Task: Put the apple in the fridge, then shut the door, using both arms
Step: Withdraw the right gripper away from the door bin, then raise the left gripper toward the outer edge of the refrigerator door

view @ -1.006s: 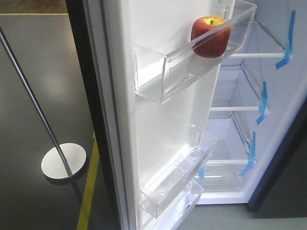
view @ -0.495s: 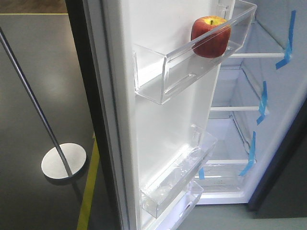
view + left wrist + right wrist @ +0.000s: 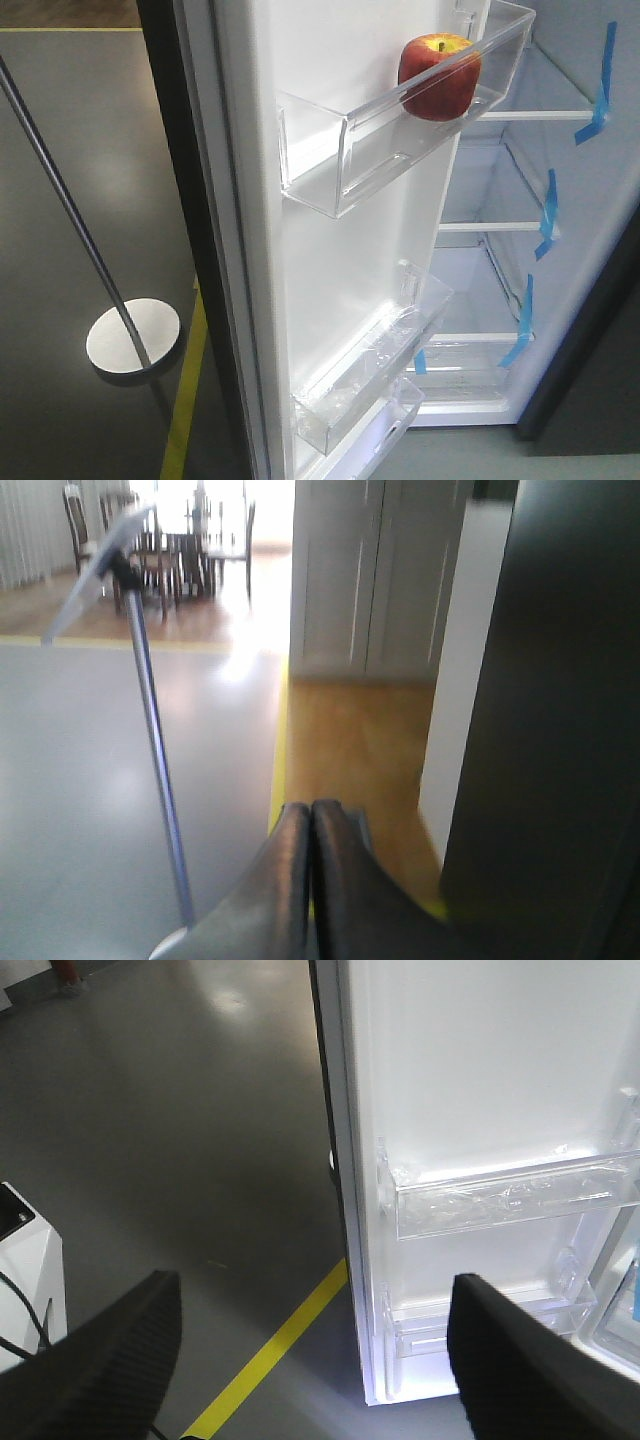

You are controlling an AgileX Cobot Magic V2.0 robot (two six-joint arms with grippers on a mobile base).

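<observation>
- step in hand: the apple (image 3: 438,78) already sits inside, so placing looks done. closing the door (image 3: 330,270) is what remains, and it stands wide open.
- where the apple is: in the upper door bin (image 3: 340,165), at the end of the bin nearest the fridge (image 3: 500,290) cavity. it rests upright against the bin's clear front rail, stem dimple up.
- left gripper (image 3: 312,825): its fingers are pressed together with nothing between them. it sits higher than the right one, beside a dark panel, which i judge to be the door's outer face.
- right gripper (image 3: 315,1355): its fingers (image 3: 110,1350) are spread wide and empty. it looks at the bottom corner of the door's white inner side, near the lower bins (image 3: 510,1195).
- apple against fingers: neither wrist view shows the apple, so both grippers are well apart from it and neither touches it.
- next move, as i judge it: one arm needs to reach the outer face near the free edge and push. the swing should be steady so the apple does not roll along the bin. the right arm must also be clear of the closing gap first.
</observation>
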